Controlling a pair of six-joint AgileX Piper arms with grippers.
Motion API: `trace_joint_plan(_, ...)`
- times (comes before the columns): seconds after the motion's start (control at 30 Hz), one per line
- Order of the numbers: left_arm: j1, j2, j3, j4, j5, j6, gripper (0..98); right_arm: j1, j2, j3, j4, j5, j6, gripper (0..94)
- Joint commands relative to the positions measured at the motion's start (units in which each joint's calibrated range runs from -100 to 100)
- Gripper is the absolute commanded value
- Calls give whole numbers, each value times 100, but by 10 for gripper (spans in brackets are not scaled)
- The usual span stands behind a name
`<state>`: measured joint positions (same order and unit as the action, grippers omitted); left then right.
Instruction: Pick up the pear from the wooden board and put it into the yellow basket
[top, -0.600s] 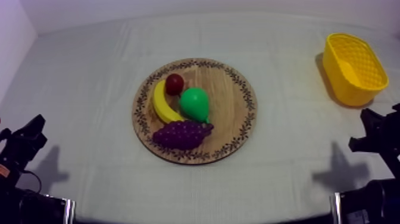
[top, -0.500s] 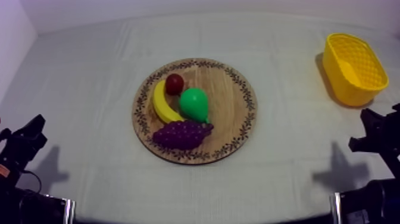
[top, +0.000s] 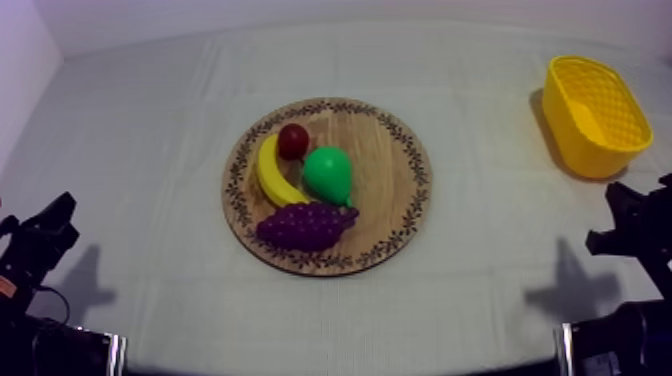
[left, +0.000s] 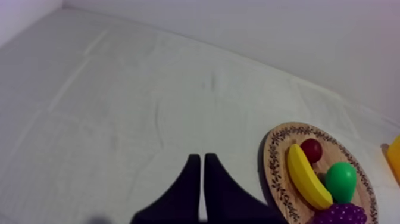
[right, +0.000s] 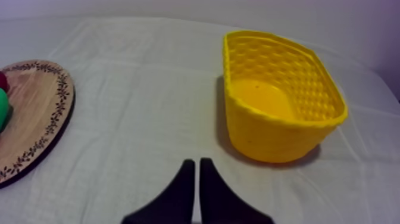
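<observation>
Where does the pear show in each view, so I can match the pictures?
Top: pear at the middle of the board, beside the banana, behind the grapes.
Left wrist: pear on the board, beside the banana, by the grapes.
Right wrist: pear's green edge on the board, across from the basket.
Shared landmark: the board's patterned rim.

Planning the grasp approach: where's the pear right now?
In the top view the pear lies near the middle of the wooden board, just right of the banana and above the grapes.

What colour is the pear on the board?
Bright green. The pear shows best in the top view, lying on the wooden board beside the banana.
</observation>
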<state>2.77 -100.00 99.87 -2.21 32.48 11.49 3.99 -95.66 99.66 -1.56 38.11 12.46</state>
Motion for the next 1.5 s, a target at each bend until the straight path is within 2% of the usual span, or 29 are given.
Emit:
trace_joint_plan(0.0,1,0,2,-2,1,1,1,-1,-1,1,2,4,2,4)
trace_joint_plan(1.03,1,0,2,-2,1,1,1,10,-1,1,11,47,-12,5)
trace_joint_plan(1.47,1,0,2,-2,1,1,1,29,-1,-251,291,550,-480,7)
